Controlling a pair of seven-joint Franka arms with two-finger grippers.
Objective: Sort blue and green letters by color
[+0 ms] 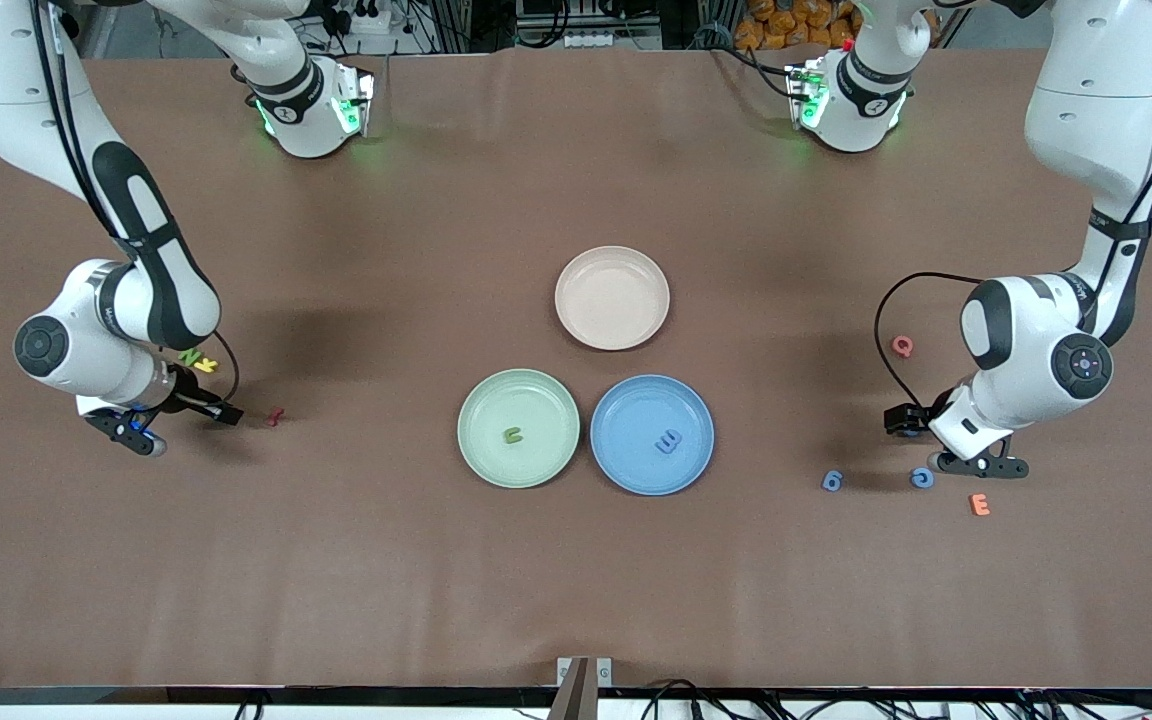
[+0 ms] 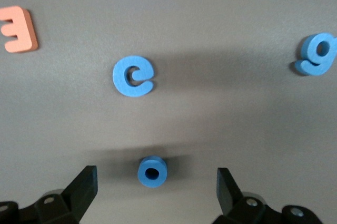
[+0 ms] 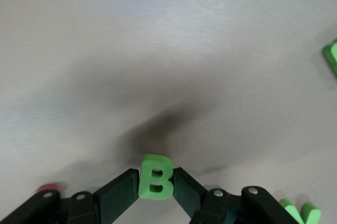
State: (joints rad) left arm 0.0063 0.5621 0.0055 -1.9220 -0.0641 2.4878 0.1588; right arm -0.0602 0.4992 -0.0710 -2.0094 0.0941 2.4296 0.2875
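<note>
Brown table (image 1: 336,560), lab clutter along the top edge. Three plates mid-table: pink plate (image 1: 612,297) empty, green plate (image 1: 518,428) and blue plate (image 1: 652,434) side by side nearer the camera.

Done so far, by my read: one green letter (image 1: 513,435) in the green plate, one blue letter (image 1: 669,441) in the blue plate. Rest is still out.

Right gripper (image 3: 156,187) low at the right arm's end of the table, jaws narrow and clamped on a green B (image 3: 155,176); looks like a fresh pick, and it has yet to go to the green plate. More green bits by it: one at the right wrist view's edge (image 3: 331,58), another (image 3: 303,214) beside the fingers. Yellow letter (image 1: 206,365) and dark red letter (image 1: 275,416) near there are not task items.

Left gripper (image 2: 155,187) low at the left arm's end, jaws wide, holding nothing, straddling a small blue piece (image 2: 152,171). Blue e (image 2: 132,76) just past it, blue g (image 2: 317,54) farther toward the plates. Orange E (image 2: 19,29) and pink Q (image 1: 902,346) stay put.

Judgement: early stage, two sorted, one green in hand, three blue still on the table, at least two green left.
</note>
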